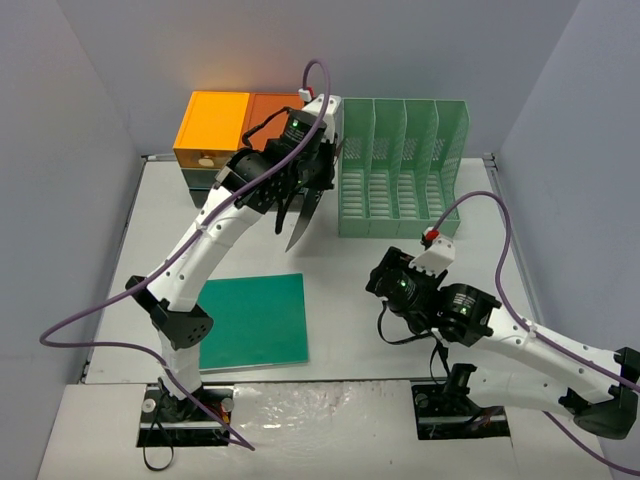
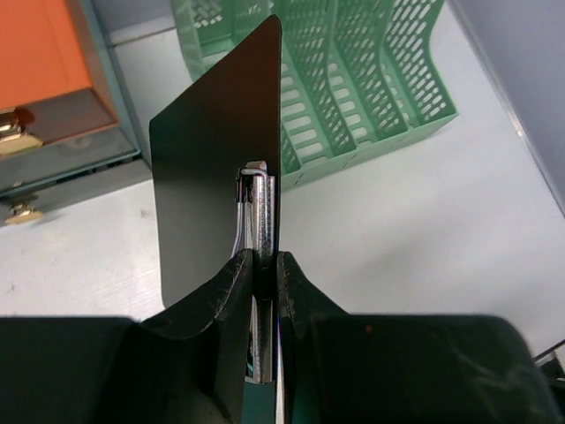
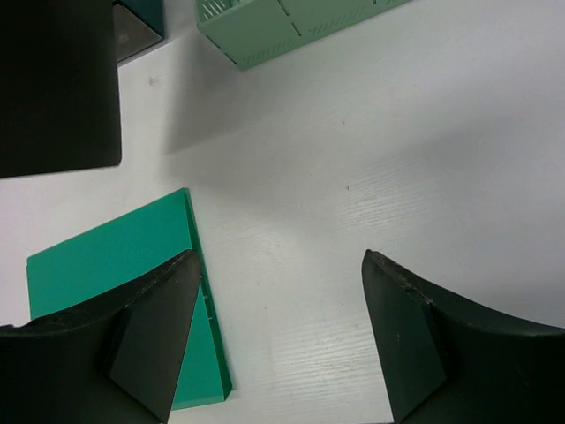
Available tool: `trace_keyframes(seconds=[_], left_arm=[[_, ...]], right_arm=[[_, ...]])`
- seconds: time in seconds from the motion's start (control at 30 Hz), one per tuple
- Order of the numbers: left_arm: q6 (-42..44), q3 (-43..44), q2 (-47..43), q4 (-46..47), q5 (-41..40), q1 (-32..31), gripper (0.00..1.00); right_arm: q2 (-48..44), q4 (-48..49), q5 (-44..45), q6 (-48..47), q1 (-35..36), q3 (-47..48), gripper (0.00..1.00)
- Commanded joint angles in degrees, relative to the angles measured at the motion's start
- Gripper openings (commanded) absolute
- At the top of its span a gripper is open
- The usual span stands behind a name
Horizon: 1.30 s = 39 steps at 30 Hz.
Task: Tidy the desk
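The desk (image 1: 400, 300) is lying flat and white between the grey walls. It is carrying a green file rack (image 1: 400, 170) at its far side, an orange-topped drawer unit (image 1: 225, 125) just left of the rack, and a flat green book (image 1: 255, 320) near the left arm's base. Above the desk, just beside the rack's left end, a thin black board (image 1: 305, 215) is hanging on edge and tilted, clear of the surface. The left gripper (image 2: 265, 265) is pinching it, with its fingers pressed tight on the metal clip (image 2: 258, 190) at the board's near end. The board's long axis is running straight out from those fingers. In the left wrist view the rack (image 2: 353, 79) is sitting ahead and to the right of the board's far tip. The slots are not yet lining up with the board's edge, so the coming move is probably turning on swinging that tip rightward over a slot. The right gripper (image 3: 278, 327) is hovering low over bare desk with its fingers spread and holding nothing, the book (image 3: 115, 265) lying by its left finger. The left arm is far nearer the rack.
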Motion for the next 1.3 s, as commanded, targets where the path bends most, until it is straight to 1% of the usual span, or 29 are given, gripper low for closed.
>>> trace_keyframes(seconds=[0.0, 0.2, 0.4, 0.67, 0.83, 1.1, 1.27], left_arm=[[2.5, 1.5, -4.3, 11.3, 3.9, -0.4, 0.00], [3.0, 3.7, -4.2, 14.8, 6.2, -0.3, 0.00], [2.9, 7.2, -2.8, 15.7, 8.2, 0.0, 0.00], [1.6, 4.7, -3.6, 20.9, 10.3, 1.1, 0.00], [0.2, 2.9, -2.6, 26.6, 11.5, 2.0, 0.00], [-1.3, -1.3, -1.4, 35.5, 8.9, 2.3, 0.00], [-3.7, -6.3, -1.0, 43.1, 8.6, 2.6, 0.00]], right_arm=[[1.4, -0.7, 1.7, 1.8, 0.1, 0.4, 0.71], [1.2, -1.2, 1.2, 2.6, 0.1, -0.6, 0.71], [0.8, -1.9, 0.3, 3.2, 0.1, -1.6, 0.71], [0.8, -3.2, -0.1, 3.5, 0.2, -1.3, 0.71], [1.0, -4.3, -0.7, 3.5, 0.2, -0.5, 0.70], [0.8, -6.6, -2.2, 3.4, 0.4, 0.5, 0.70], [1.2, -7.5, -2.9, 2.6, 0.7, 1.1, 0.70]])
